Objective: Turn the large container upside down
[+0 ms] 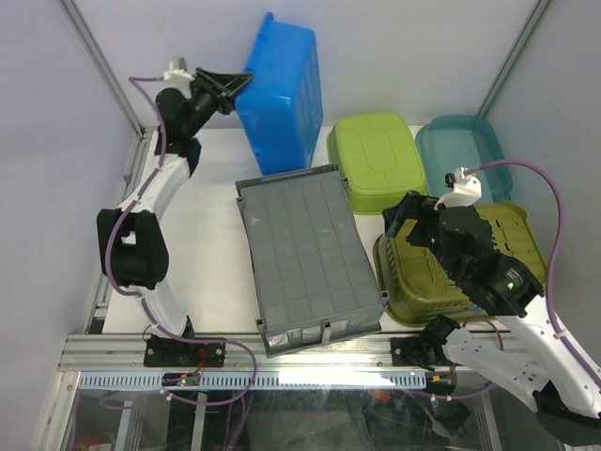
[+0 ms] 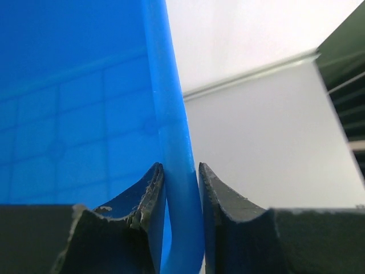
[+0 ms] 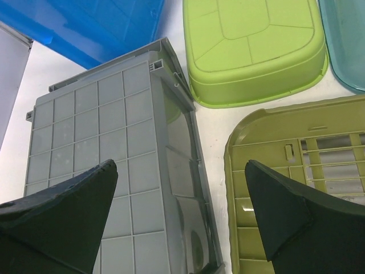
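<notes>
A grey ribbed crate lies mid-table with its square-grid underside facing up; the right wrist view shows it [image 3: 108, 142] too. My right gripper [image 1: 404, 218] hangs open above the crate's right edge, its jaws [image 3: 180, 164] wide apart with nothing between them. At the back, my left gripper [image 1: 239, 86] is shut on the rim of the large container, a blue tub [image 1: 282, 89], which stands tilted up on its side. In the left wrist view the blue rim [image 2: 177, 188] is pinched between both fingers.
An olive-green slotted basket [image 1: 441, 272] lies bottom-up to the right of the crate, under my right arm. A lime-green tub [image 1: 377, 160] lies overturned and a teal tub [image 1: 465, 155] open side up at the back right. Frame posts and walls ring the table.
</notes>
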Robot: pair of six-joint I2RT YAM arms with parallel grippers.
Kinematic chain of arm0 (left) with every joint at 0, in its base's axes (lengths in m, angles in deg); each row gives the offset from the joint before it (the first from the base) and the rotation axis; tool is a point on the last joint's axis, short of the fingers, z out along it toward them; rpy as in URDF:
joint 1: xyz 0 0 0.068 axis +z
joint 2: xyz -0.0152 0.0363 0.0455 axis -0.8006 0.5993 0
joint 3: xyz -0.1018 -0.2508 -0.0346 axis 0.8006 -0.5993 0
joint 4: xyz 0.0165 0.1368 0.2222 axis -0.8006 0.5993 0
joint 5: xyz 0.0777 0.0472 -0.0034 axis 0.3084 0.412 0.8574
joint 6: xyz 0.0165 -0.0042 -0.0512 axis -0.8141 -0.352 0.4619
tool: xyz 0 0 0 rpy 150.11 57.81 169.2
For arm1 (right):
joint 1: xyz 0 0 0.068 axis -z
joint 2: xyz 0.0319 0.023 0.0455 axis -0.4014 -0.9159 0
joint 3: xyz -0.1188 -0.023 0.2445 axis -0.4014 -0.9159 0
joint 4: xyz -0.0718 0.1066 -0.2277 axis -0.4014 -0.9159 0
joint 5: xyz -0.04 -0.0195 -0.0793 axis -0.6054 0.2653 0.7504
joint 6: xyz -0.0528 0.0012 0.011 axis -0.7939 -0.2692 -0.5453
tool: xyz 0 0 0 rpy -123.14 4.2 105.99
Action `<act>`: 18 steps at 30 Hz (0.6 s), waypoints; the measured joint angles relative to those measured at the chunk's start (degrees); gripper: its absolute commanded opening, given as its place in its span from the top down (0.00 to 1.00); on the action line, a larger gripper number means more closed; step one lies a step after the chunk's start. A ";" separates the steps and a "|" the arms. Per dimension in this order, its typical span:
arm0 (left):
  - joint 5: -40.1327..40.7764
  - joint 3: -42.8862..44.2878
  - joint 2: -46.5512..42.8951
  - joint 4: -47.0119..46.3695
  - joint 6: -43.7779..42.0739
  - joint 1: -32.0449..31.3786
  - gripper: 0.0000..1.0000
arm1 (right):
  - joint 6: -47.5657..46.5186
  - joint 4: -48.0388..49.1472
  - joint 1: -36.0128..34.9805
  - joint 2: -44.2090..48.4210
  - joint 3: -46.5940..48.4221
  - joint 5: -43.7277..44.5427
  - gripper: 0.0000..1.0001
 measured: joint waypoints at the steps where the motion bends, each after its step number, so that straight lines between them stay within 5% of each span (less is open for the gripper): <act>1: 0.04 -3.74 -1.86 -2.82 2.45 1.73 1.00 | 0.13 -0.02 0.00 0.02 0.00 0.00 0.01; 5: 0.52 -14.75 -7.63 -9.57 8.72 8.07 0.98 | 0.20 -0.09 0.00 -0.63 0.00 -0.09 0.01; 13: -4.48 -27.06 -12.98 -12.92 12.46 19.56 0.41 | 0.37 0.35 0.00 -2.16 0.00 -1.55 0.01; 16: -6.88 -28.33 -12.98 -7.78 8.83 22.23 0.24 | 0.55 0.83 0.00 -2.62 0.00 -2.16 0.01; 18: -8.22 -28.41 -13.27 -1.38 4.33 24.13 0.03 | 0.83 1.14 0.00 -2.75 0.00 -2.73 0.01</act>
